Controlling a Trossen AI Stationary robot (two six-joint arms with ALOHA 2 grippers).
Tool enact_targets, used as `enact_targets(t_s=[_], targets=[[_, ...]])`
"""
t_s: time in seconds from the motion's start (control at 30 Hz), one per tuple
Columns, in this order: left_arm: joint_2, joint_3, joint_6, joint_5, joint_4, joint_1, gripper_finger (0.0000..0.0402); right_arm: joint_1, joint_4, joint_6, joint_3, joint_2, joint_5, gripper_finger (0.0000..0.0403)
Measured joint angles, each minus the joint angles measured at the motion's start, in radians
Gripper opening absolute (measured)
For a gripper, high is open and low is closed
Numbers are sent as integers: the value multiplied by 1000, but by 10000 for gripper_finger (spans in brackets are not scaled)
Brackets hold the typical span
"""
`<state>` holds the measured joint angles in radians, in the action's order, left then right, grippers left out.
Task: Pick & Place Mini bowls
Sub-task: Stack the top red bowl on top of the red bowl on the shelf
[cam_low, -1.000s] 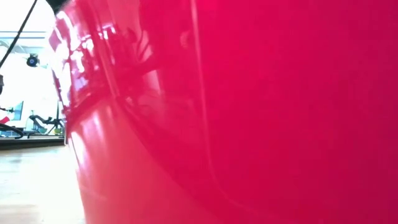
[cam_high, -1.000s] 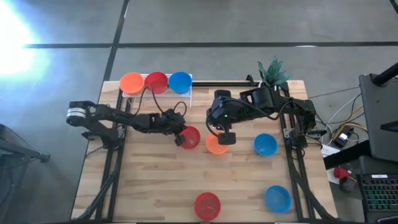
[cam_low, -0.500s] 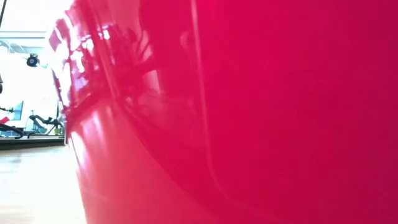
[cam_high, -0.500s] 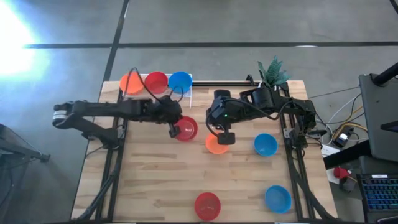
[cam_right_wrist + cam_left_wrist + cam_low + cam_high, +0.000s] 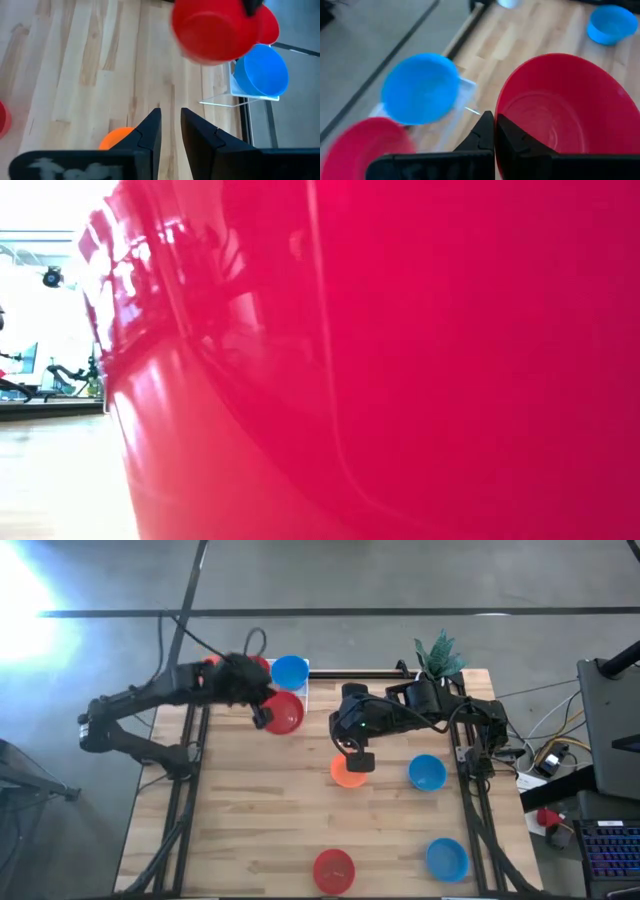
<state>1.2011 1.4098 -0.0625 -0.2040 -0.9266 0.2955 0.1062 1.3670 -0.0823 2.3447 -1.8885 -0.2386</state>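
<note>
A red mini bowl (image 5: pixel 285 712) hangs in the air beside the white rack (image 5: pixel 304 680) at the table's far left, with my left gripper (image 5: pixel 262 716) shut on it. On the rack sit a blue bowl (image 5: pixel 290 670), a red bowl (image 5: pixel 365 145) and an orange one, mostly hidden by my arm. My right gripper (image 5: pixel 358 758) hovers open high over an orange bowl (image 5: pixel 346 775) on the table's middle, with nothing between its fingers (image 5: pixel 150 131). My left gripper pinches the red bowl's rim (image 5: pixel 496 107) on the side toward the table's left, with one finger (image 5: pixel 512 140) inside the bowl and the other (image 5: pixel 479 137) outside. The bowl is lifted clear of the table, its opening facing up.
Two blue bowls (image 5: pixel 427 772) (image 5: pixel 447 858) lie on the right half of the table. Another red bowl (image 5: pixel 333 870) sits at the near edge and fills the low view. A potted plant (image 5: pixel 437 655) stands at the far right.
My left gripper has risen and swung toward the far left, to the rack. It stays shut on the red bowl, which has come off the table's middle and now hangs clear beside the rack's blue bowl.
</note>
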Motion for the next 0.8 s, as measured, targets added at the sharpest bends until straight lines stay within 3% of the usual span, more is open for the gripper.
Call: enact_targets(t_s=[0.43,0.8], targets=[[1,74,113,4,-58,353,0,0,-3,-3,0,0,-27,68],[73,52,145,-75,-35,485,0,0,-13,-3,0,0,-28,68]])
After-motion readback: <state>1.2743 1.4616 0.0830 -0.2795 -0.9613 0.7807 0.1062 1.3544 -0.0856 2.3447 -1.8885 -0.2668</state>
